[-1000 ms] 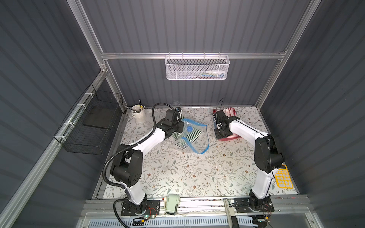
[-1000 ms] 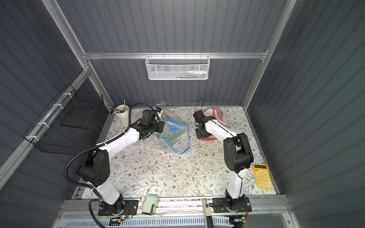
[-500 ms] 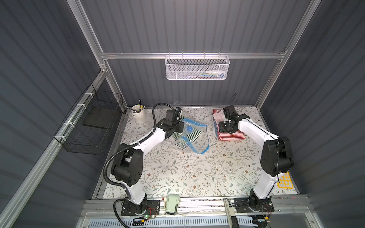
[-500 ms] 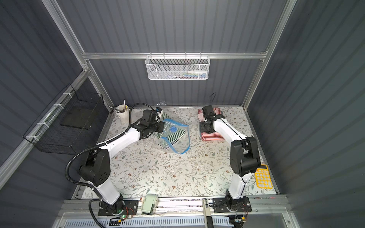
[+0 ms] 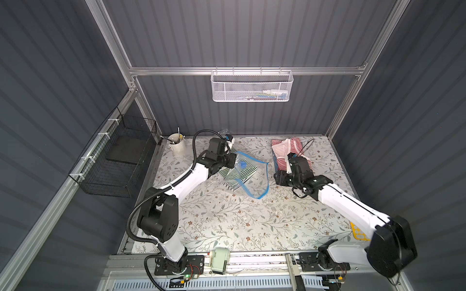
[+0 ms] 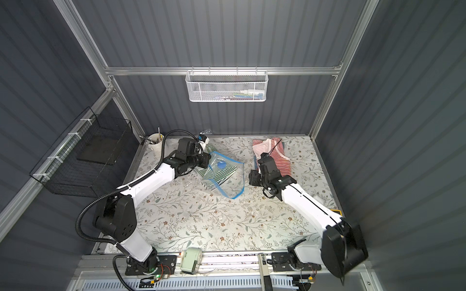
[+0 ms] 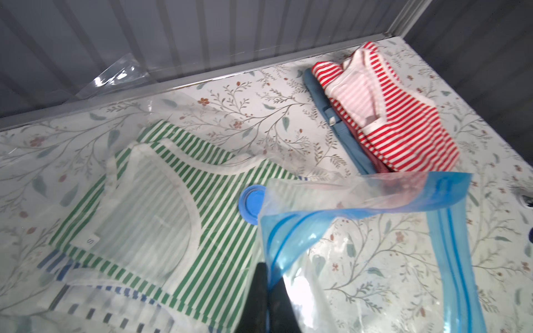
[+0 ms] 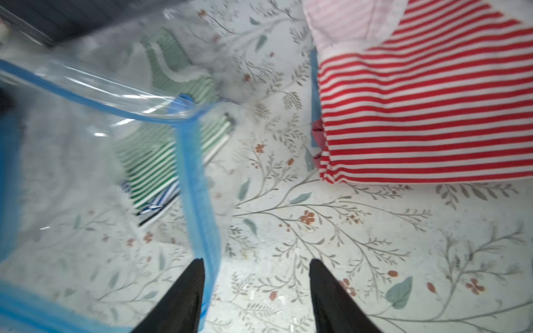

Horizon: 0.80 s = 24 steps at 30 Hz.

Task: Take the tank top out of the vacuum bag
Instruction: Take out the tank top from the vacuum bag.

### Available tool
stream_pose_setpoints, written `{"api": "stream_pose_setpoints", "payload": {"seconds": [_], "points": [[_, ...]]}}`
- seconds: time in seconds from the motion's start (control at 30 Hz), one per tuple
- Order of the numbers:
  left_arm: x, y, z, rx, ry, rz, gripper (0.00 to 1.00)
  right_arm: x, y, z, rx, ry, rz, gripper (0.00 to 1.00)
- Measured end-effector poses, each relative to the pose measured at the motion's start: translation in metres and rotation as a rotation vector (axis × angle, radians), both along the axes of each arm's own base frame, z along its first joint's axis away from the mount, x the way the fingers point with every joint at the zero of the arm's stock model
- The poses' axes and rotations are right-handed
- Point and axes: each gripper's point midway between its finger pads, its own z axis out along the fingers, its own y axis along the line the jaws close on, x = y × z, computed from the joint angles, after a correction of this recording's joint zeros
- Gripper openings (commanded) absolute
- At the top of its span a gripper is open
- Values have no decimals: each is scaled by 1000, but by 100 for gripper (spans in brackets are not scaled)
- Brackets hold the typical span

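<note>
Right pincer (image 8: 256,263): spread, empty, well above the surface (image 5: 227,221), just beside the bag (image 5: 252,186)'s zip strip (image 8: 196,178). Can't tell if it touches.
Left pincer (image 7: 266,272): pressed together on a fold of the bag's mouth edge, holding it lifted.
Green top (image 7: 161,184): inside the bag, flat, at the deep end, with the valve (image 7: 251,207) over its edge. A blue-striped piece (image 7: 95,305) lies under it, also in the bag.

Risks, my read:
- If right enters off-line, it catches the strip or film instead of cloth and drags the whole bag. The left pinch is on thin film and could slip.
- The mouth is slack and folded over. If it sags, the way in closes.
- A grab too deep takes both garments, or film along with the cloth.
- The right wrist view is blurred, so alignment with the mouth is hard to judge.

Around:
- Calculator (image 5: 359,230): robot side of the bag, well apart.
- Red top (image 7: 403,127) on a blue garment (image 7: 340,129): beyond the bag's right side, near but apart. The right arm sits between them, so a wide swing could brush that pile.
- Cup (image 5: 176,147): beyond the bag's left side, behind the left arm.
- Plastic scrap (image 7: 115,77): beyond the bag, at the back wall.
- White basket (image 5: 252,87) high behind the bag and black basket (image 5: 118,161) far left of it: both out of the way.

Nothing but the strip itself lies between the right pincer and the bag's mouth.
</note>
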Motion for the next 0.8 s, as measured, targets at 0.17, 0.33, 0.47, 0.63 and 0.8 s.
{"api": "stream_pose_setpoints", "payload": {"seconds": [0.17,0.33,0.47,0.63,0.8], "points": [[-14,-11,17,-52,-14,-72,0,-19,32,34,168,-70,38,67],[-27,-22,34,-96,-35,-149,0,-33,85,37,285,-51,106,67],[-37,-31,39,-116,-48,-195,0,-41,121,17,352,0,120,63],[-48,-37,40,-131,-52,-228,0,-35,135,-27,369,87,52,63],[-50,-38,49,-140,-73,-233,0,-29,137,-32,380,94,6,63]]}}
